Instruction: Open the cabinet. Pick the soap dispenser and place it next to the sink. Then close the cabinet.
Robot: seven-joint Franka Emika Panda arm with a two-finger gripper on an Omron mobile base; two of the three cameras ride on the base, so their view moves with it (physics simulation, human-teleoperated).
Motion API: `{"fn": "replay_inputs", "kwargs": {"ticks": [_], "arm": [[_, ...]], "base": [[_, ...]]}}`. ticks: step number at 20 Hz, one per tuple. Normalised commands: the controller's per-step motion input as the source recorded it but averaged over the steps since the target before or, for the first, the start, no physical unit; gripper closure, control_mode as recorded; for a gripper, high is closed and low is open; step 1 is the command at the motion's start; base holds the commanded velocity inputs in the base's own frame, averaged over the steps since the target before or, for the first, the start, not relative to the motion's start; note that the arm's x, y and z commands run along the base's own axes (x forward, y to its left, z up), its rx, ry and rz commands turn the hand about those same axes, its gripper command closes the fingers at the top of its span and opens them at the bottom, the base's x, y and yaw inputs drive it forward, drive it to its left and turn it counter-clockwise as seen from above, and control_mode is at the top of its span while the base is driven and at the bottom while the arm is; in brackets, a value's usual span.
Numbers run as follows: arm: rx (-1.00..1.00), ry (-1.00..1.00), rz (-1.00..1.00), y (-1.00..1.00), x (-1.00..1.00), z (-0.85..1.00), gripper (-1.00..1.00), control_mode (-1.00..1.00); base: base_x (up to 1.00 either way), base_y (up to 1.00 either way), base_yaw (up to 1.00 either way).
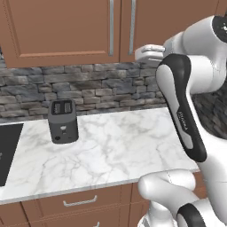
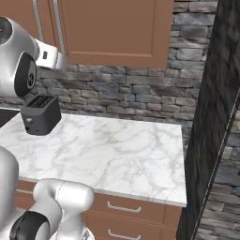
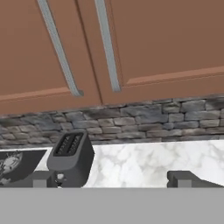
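Observation:
The cabinet (image 1: 62, 31) is a reddish-brown wall unit above the counter, and both of its doors are shut. Its two long silver bar handles (image 3: 59, 48) (image 3: 107, 48) hang side by side at the middle seam. My gripper (image 3: 113, 180) is raised in front of the cabinet's lower edge, a little off the doors, facing the handles. It is open, its fingertips (image 3: 41, 179) stand wide apart, and nothing is between them. The soap dispenser is hidden. The sink is out of view.
A dark grey toaster (image 1: 63, 120) stands on the white marble counter (image 1: 119, 146) against the stone backsplash. A black cooktop (image 1: 9, 150) lies at the left. Drawers (image 1: 80, 202) run under the counter. A tall dark panel (image 2: 215, 117) bounds the counter's right end.

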Motion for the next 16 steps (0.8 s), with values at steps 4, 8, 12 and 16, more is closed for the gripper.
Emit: {"fn": "replay_inputs", "kwargs": {"ticks": [4, 8, 12, 16], "arm": [[0.00, 0.00, -0.13, 0.00, 0.27, 0.06, -1.00, -1.00], [0.00, 0.00, -0.09, 0.00, 0.29, 0.14, -1.00, -1.00], [0.00, 0.00, -0.01, 0.00, 0.42, 0.24, -1.00, -1.00], [0.00, 0.00, 0.00, 0.00, 0.64, 0.12, -1.00, -1.00]], "base": [[0.00, 0.00, 0.00], [0.00, 0.00, 0.00], [0.00, 0.00, 0.00], [0.00, 0.00, 0.00]]}}
